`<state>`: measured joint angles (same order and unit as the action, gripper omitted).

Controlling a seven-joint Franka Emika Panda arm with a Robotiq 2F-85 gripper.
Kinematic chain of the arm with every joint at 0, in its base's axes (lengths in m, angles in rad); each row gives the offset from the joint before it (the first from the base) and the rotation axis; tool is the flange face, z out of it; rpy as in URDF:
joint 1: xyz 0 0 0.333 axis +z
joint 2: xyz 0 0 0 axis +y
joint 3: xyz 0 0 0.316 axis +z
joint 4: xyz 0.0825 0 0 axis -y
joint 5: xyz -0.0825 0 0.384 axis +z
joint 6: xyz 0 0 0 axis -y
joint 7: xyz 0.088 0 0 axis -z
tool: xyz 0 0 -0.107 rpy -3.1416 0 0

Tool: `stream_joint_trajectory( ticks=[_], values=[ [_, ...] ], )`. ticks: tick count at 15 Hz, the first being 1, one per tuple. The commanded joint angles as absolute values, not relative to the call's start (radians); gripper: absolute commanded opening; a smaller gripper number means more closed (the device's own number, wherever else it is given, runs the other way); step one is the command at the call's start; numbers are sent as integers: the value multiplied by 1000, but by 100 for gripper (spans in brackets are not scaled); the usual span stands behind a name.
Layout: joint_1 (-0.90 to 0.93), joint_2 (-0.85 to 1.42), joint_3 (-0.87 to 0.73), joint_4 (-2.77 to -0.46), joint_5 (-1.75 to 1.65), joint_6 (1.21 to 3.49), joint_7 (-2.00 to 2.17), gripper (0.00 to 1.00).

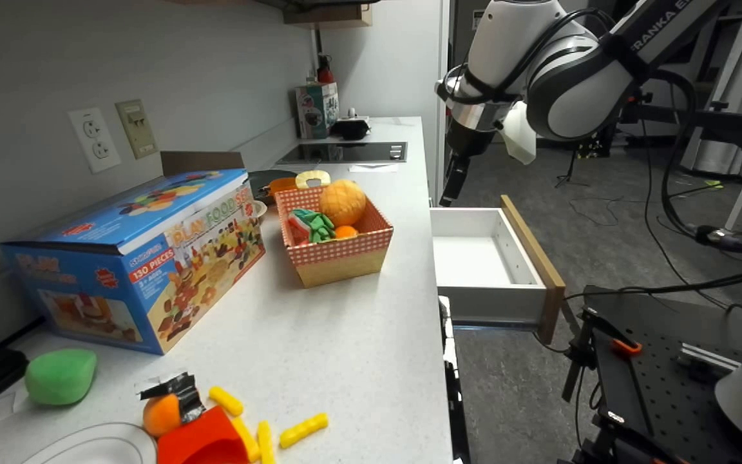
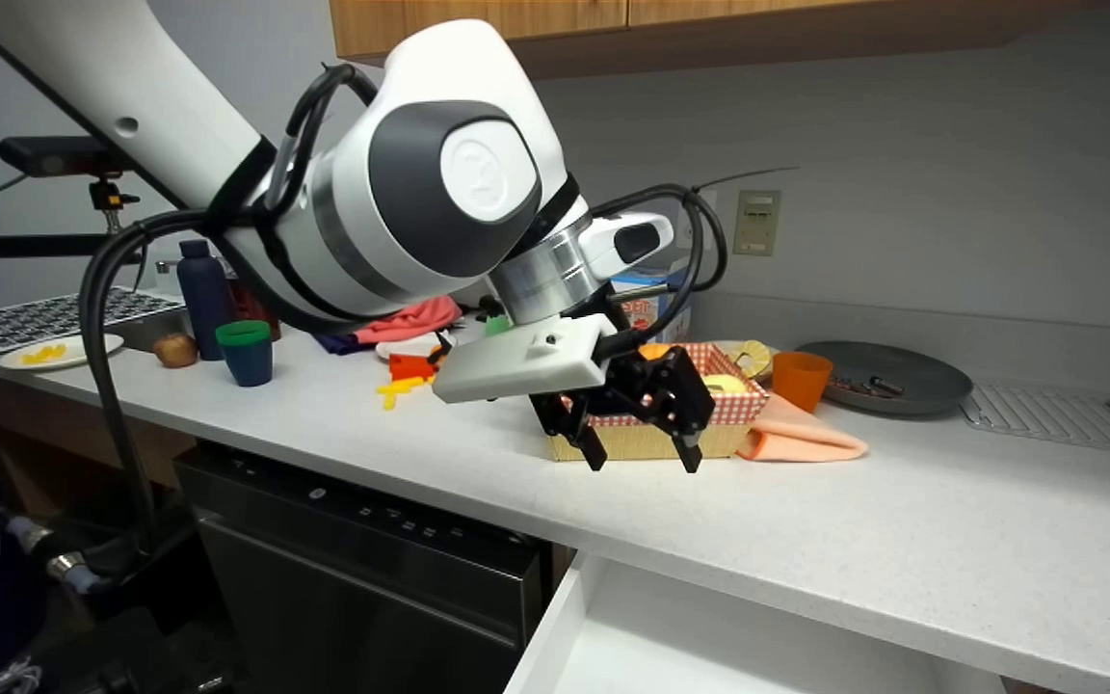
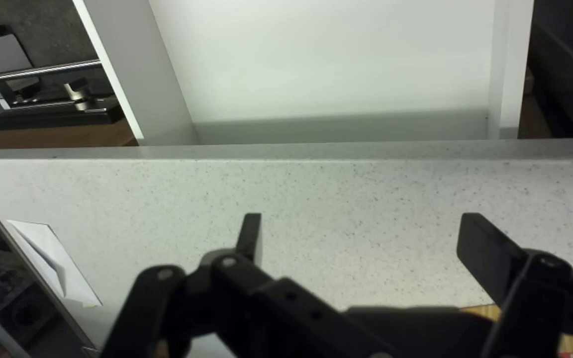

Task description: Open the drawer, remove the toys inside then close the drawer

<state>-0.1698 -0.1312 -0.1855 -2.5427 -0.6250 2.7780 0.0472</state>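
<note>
The drawer [image 1: 474, 258] stands pulled out below the counter edge, with a wood-coloured front panel. Bare white floor shows inside the drawer [image 3: 336, 59] in the wrist view. Play-food toys lie in the red-checked basket on the counter, among them a small orange piece [image 1: 346, 232] and a red-and-green piece [image 1: 300, 227]; whether these came from the drawer I cannot tell. My gripper [image 2: 643, 463] hangs above the counter near its front edge, in front of the basket in that exterior view. Its fingers [image 3: 488, 253] are wide apart, and only countertop shows between them.
The basket [image 1: 345, 264] stands on the counter beside a blue play-food box [image 1: 133, 251]. A green blob [image 1: 60, 376], yellow sticks [image 1: 303, 430] and a red toy [image 1: 203, 438] lie nearer that camera. An orange cup [image 2: 799, 379] and dark pan [image 2: 887, 376] are behind the basket.
</note>
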Motion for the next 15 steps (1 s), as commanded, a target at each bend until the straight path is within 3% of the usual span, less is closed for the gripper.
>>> stream_joint_trajectory(
  ticks=[1, 15],
  values=[
    [-192, -139, -160, -2534, -631, 2747, 49, 100],
    [-246, -18, -236, -2513, -509, 2370, -35, 100]
  ],
)
